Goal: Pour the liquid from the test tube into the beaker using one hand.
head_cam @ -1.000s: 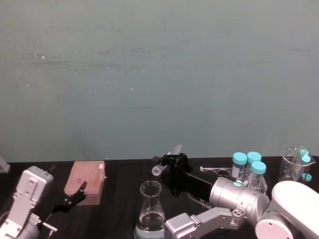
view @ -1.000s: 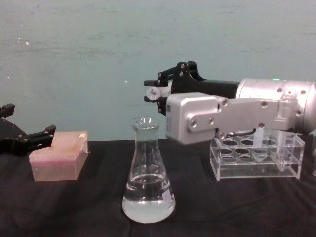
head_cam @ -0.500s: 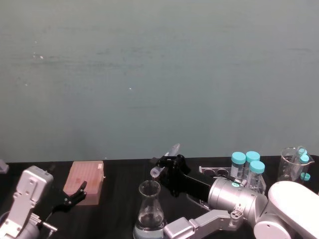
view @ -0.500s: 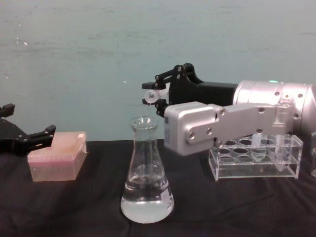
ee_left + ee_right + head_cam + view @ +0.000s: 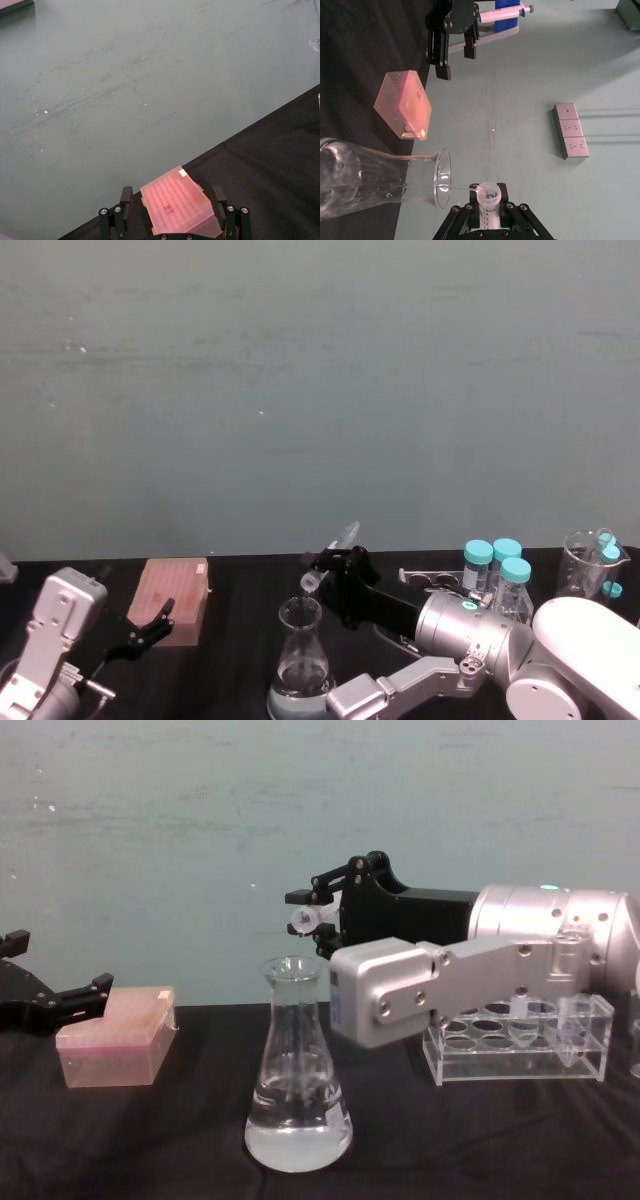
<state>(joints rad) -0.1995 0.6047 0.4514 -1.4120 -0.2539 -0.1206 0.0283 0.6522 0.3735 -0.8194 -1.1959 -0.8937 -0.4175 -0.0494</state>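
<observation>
The beaker (image 5: pixel 298 1090), a clear conical flask, stands at the table's middle with clear liquid (image 5: pixel 298 1138) pooled in its base. My right gripper (image 5: pixel 320 915) is shut on the test tube (image 5: pixel 306 918), which is tilted over. The tube's open mouth points down-left just above the flask's rim. From the head the test tube (image 5: pixel 330 555) slants above the beaker (image 5: pixel 301 650) in the right gripper (image 5: pixel 332 565). The right wrist view has the test tube (image 5: pixel 488 197) beside the beaker's mouth (image 5: pixel 442 177). Whether any liquid is in the tube I cannot make out. My left gripper (image 5: pixel 150 628) is parked open at the left.
A pink tip box (image 5: pixel 115 1035) lies left of the flask, under the left gripper (image 5: pixel 171 200). A clear rack (image 5: pixel 515 1045) with blue-capped tubes (image 5: pixel 495 570) stands behind the right arm. A glass beaker holding tubes (image 5: pixel 590 570) is at the far right.
The right gripper has carried the test tube slightly left and down, bringing its mouth closer over the flask's rim. The left arm has stayed put.
</observation>
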